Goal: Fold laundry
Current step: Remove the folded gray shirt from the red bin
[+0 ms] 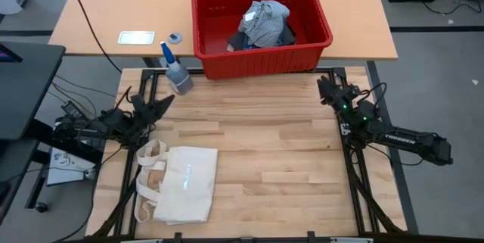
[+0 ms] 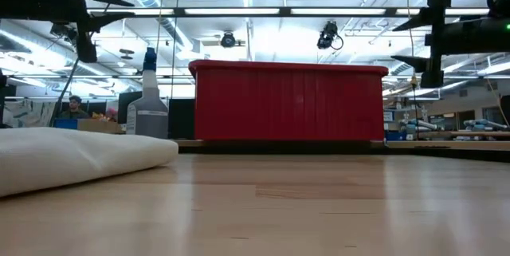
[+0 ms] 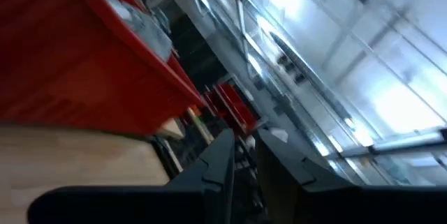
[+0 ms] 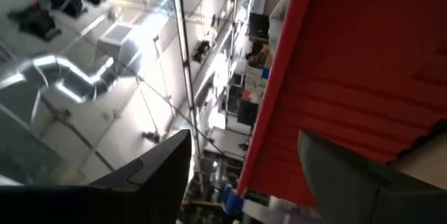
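Observation:
The laundry lies in a heap inside the red basket at the table's far edge. A light grey-blue and plaid bundle is on top, and a dark garment shows under it. The low view shows only the basket's wall. My left gripper hovers over the table's left side, empty, with a narrow gap between its fingers. My right gripper hovers over the table's right side near the far edge, wide open and empty.
A cream canvas tote bag lies flat at the table's near left, handles toward the left. A spray bottle stands left of the basket. Bare wooden table top lies between the arms.

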### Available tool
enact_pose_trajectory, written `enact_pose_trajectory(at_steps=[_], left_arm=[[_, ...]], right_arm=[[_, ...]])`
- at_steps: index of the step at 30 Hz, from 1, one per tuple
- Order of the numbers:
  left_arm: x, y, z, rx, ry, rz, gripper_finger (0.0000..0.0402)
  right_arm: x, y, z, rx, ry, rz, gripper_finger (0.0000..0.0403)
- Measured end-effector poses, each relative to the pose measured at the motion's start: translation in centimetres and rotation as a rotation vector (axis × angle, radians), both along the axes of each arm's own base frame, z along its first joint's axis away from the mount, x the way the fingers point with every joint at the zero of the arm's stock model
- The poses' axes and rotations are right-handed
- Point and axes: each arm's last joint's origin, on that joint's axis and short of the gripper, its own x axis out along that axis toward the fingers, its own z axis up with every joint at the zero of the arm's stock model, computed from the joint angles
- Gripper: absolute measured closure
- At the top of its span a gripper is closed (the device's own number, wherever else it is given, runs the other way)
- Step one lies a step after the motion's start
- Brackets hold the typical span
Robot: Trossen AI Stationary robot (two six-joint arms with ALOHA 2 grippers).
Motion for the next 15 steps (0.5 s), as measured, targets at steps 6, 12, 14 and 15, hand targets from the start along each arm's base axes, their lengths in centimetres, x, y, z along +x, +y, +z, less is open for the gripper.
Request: enact_pose_trajectory(at_steps=[6,12,14,15], left_arm=[[-0.6,0.6,1.1,-0.069,-0.143,0.093,0.0338],[-0.1,1.3,2.9,-0.048,-0.109,0.111,0.0338],[0.3,1.6,3.5,-0.036,-0.069,0.117,0.0338],[0.5,1.7,3.6,-0.029,-0.036,0.116,0.0338]], right_arm=[[0.2,0.1,1.4,-0.055,-0.058,0.050,0.0133],[1.6,-0.7,5.5,-0.105,0.003,-0.003,0.0133],[2.6,-1.2,6.9,-0.112,0.058,-0.063,0.0133],[3.1,-1.6,7.6,-0.116,0.084,-0.090,0.0133]])
